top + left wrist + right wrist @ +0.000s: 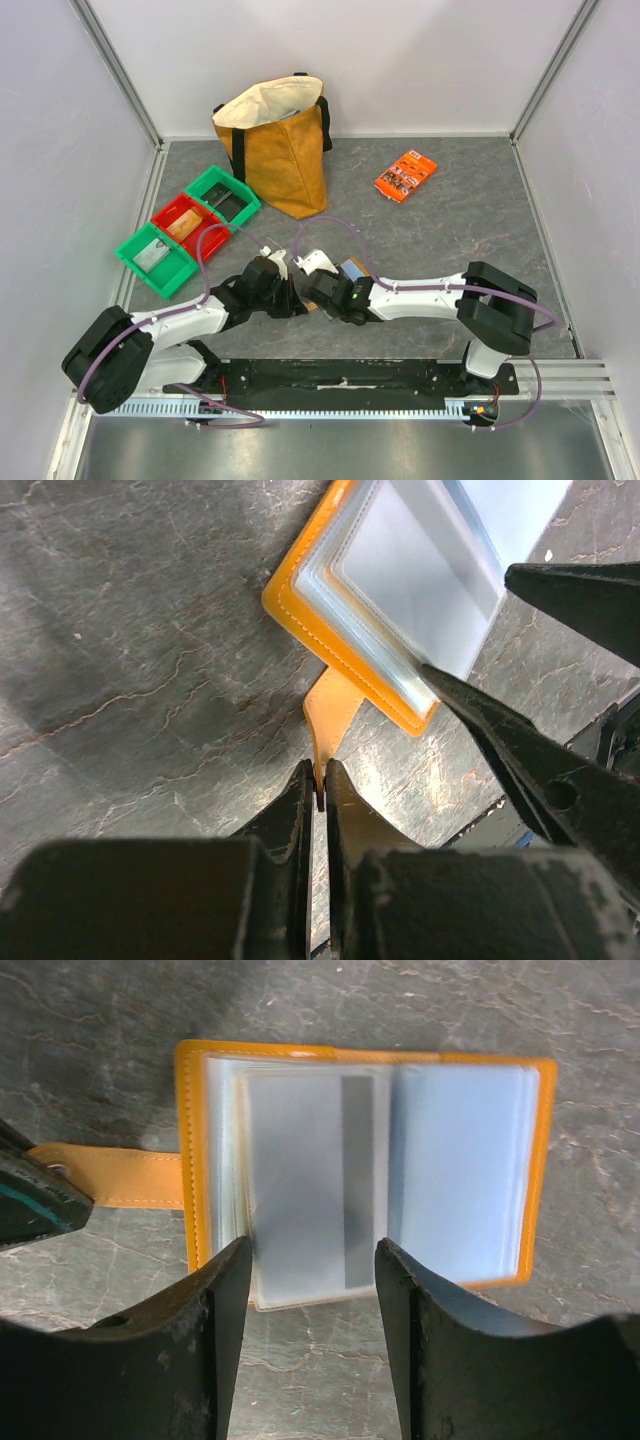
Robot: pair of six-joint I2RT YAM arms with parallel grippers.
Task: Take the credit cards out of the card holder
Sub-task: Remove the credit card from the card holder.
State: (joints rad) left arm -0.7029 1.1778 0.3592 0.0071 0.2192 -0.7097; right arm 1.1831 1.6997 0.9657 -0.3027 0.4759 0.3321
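Observation:
The card holder (460,1160) lies open on the table, tan-orange with pale blue-grey clear pockets; it also shows in the left wrist view (400,590). A pale card with a grey stripe (300,1180) shows in a clear sleeve whose lower edge reaches past the holder's rim. My right gripper (312,1260) is open, one finger on each side of that lower edge, not touching. My left gripper (321,785) is shut on the holder's tan strap (335,705), also seen in the right wrist view (110,1175). In the top view both grippers (285,295) (318,288) meet and hide the holder.
A tan tote bag (280,150) stands at the back. An orange printed packet (405,175) lies back right. Two green bins (222,195) (155,258) and a red bin (190,225) sit in a row at the left, with walls around the table.

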